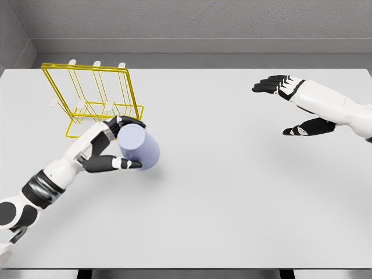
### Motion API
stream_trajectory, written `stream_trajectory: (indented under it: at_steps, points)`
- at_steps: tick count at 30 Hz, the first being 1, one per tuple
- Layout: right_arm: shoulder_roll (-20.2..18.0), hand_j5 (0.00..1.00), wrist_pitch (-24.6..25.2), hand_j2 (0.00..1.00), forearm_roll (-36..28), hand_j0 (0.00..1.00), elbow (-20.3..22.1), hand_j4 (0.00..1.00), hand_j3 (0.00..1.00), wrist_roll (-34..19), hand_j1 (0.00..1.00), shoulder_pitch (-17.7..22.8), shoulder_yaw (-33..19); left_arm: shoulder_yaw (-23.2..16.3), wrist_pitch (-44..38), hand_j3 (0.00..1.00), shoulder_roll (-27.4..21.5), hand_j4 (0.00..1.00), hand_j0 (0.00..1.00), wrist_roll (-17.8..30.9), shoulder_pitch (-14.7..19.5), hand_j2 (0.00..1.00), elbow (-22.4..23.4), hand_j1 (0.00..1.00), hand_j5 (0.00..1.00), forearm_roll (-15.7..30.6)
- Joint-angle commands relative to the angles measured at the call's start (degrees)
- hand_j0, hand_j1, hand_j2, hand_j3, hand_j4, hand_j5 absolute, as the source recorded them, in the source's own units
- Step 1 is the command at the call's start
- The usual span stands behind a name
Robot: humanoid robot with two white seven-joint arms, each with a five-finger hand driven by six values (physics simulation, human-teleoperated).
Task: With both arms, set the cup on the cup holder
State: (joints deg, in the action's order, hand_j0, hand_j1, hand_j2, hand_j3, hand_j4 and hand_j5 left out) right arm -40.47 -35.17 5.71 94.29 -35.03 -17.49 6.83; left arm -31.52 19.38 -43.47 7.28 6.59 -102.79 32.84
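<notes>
Left hand (116, 145) is closed around the pale blue cup (139, 147), fingers over its top side and thumb beneath; the cup is held just above the table (232, 192), tilted, its long axis running from upper left to lower right. The yellow wire cup holder (93, 99) is seen immediately up and left of the cup, its near edge almost touching the hand. Right hand (290, 104) is held open and empty, well apart at the far right, so the left is judged far nearer to the holder.

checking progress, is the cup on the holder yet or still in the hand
Still in the hand: the left hand grips the cup just in front of the yellow holder, not on its pegs.
</notes>
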Motion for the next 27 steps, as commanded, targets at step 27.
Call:
stream_trajectory:
  at_steps: [27]
  points:
    - [0.04, 1.0, 0.17, 1.0, -0.43, 1.0, -2.62, 1.0, 1.0, 0.03, 1.0, -0.09, -0.33, 7.26, 3.82, 0.61, -11.29, 0.61, 0.61, -0.16, 2.2, 0.61, -0.22, 0.61, 0.61, 7.24]
